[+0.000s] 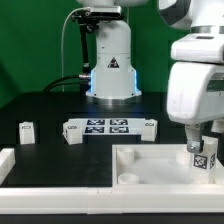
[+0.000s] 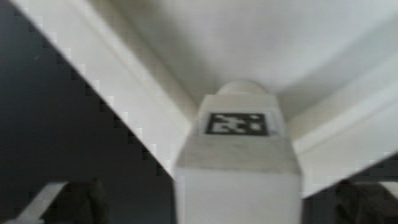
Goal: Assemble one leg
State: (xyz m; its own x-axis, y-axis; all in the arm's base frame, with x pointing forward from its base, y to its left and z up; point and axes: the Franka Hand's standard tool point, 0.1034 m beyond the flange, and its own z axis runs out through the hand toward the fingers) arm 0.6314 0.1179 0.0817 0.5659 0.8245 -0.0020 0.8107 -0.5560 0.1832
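Observation:
A leg (image 1: 201, 156), a small white block with a tag facing the camera, stands upright at the near right corner of the large white square tray (image 1: 150, 160) in the exterior view. My gripper (image 1: 201, 146) hangs right over it, fingers straddling its top. In the wrist view the leg (image 2: 240, 150) fills the middle, tag up. My gripper (image 2: 214, 208) is open: the dark fingers (image 2: 71, 205) sit at both sides, with a clear gap on both sides of the leg. Another leg (image 1: 27, 129) lies at the exterior view's far left.
The marker board (image 1: 108, 127) lies in the middle before the robot base (image 1: 110, 65). A long white bar (image 1: 60, 200) runs along the front edge. A white part (image 1: 5, 160) shows at the left edge. The tray's raised rim (image 2: 125, 70) borders the leg.

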